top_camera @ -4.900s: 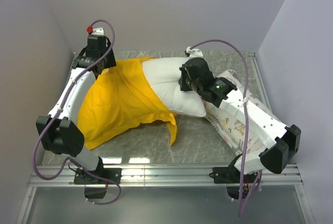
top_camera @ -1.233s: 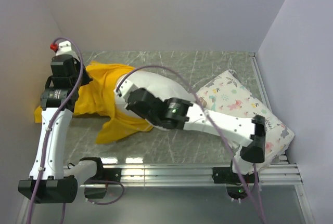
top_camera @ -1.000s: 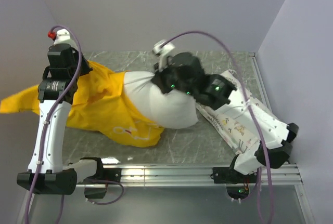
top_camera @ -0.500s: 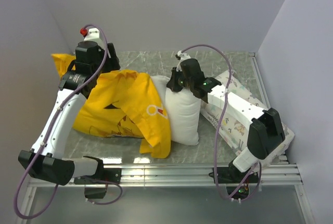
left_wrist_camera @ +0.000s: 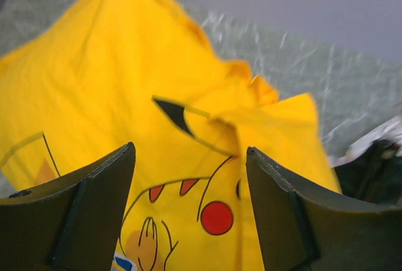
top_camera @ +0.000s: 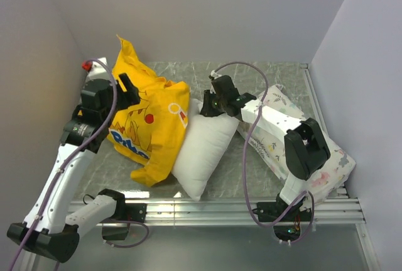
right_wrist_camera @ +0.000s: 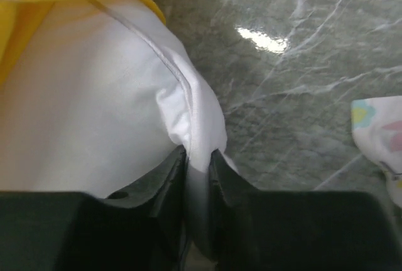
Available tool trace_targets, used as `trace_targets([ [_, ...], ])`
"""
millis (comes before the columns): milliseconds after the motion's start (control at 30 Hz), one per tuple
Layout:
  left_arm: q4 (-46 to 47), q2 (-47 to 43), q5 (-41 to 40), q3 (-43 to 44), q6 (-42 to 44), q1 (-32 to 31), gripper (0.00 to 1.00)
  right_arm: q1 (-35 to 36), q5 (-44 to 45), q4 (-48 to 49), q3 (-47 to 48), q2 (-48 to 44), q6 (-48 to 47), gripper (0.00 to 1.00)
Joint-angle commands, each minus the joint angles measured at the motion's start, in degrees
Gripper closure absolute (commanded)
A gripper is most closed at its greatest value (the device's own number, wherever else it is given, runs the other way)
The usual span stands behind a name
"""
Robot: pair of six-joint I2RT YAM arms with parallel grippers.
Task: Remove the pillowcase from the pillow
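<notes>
1. Yellow and crumpled, the pillowcase (top_camera: 147, 120) lies on the left half of the marbled table (top_camera: 251, 76), with one corner standing up against the far wall. A cartoon face is printed on it.
2. The pillow (top_camera: 201, 148) lies diagonally at the table's middle, running from far right to near left. Its left long side touches the pillowcase's right edge. I cannot tell whether any of it sits inside the pillowcase.
3. The left gripper (left_wrist_camera: 190, 151) hangs over the pillowcase with its jaws spread wide and nothing between them.
4. The right gripper (right_wrist_camera: 198, 158) is loosening its hold on the pillow's far corner.
5. A printed pillow (top_camera: 281, 99) lies on the right, under the right arm.
</notes>
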Motion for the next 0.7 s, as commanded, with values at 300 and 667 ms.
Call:
trace_targets([
  [300, 0.46, 1.14, 1.22, -12.64, -2.88, -0.12, 0.18, 0.26, 6.98, -7.56, 9.85, -9.25, -4.33, 0.22],
  [667, 6.08, 6.50, 6.85, -15.19, -3.94, -0.12, 0.26, 8.42, 10.75, -5.99, -6.84, -29.20, -4.95, 0.12],
])
